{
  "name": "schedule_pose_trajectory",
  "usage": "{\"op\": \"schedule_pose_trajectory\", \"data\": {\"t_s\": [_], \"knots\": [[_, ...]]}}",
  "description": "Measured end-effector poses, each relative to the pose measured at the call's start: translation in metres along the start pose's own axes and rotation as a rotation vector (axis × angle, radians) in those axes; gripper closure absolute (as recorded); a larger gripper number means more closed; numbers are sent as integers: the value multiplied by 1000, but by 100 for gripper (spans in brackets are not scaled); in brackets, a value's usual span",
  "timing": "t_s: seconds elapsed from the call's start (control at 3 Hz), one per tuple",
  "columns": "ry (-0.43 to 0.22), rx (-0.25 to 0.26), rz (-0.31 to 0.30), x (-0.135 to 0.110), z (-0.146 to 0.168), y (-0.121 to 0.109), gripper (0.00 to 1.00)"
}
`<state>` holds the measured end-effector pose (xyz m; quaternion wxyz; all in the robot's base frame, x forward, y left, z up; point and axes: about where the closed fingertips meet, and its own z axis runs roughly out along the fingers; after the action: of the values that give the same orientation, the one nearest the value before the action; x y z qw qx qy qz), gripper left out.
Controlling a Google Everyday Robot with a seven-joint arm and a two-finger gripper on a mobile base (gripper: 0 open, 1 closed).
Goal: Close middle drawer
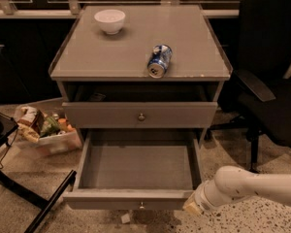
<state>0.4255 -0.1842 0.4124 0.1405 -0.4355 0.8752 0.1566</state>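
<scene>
The middle drawer (136,198) of the grey cabinet is pulled far out, and its plain grey box is empty. Its small metal knob (142,205) sits at the centre of the front panel. The drawer above it (111,115) stands slightly out, with a dark gap over it. The drawer below is hidden under the open one. My gripper (191,208) is at the end of the white arm (252,186), low at the right. It is right at the front right corner of the middle drawer's front panel.
A white bowl (109,21) and a blue can on its side (159,60) rest on the cabinet top (87,57). A black office chair (271,91) stands to the right. A box of snacks (46,127) and a black frame (34,198) are on the floor to the left.
</scene>
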Motion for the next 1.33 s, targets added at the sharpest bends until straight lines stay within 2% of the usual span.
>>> {"op": "schedule_pose_trajectory", "data": {"t_s": [0.67, 1.0, 1.33], "knots": [[-11, 11, -48, -14, 3, -15, 35], [-10, -1, -99, -22, 12, -20, 12], [-10, -1, -99, -21, 12, -13, 0]]}}
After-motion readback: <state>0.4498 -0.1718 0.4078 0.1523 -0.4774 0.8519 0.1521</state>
